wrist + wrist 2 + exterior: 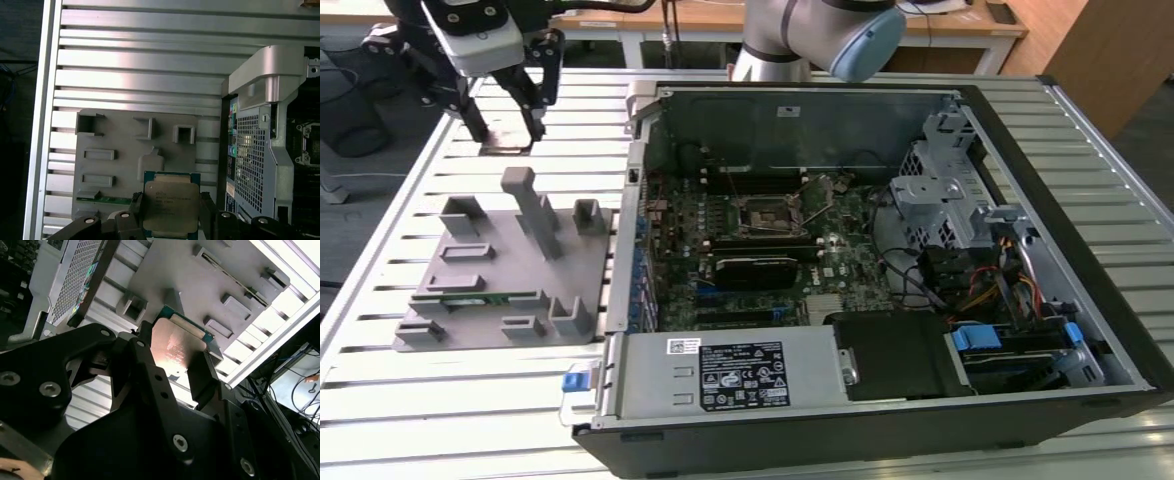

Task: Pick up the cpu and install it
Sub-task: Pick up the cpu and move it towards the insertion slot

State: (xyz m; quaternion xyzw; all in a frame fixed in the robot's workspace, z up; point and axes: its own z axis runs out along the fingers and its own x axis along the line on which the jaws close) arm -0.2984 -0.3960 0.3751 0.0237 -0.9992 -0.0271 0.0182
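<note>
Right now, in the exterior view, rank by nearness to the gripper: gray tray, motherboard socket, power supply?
1. Gray tray, beside the gripper holding the cpu, exterior view's left.
2. Motherboard socket, middle of the open case.
3. Power supply, along its near wall.

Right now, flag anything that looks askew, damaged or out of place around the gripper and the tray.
Nothing stands out. The cpu sits straight, clamped in the gripper. The grey tray lies flat on the slatted table, with the memory stick seated in its slot.
</note>
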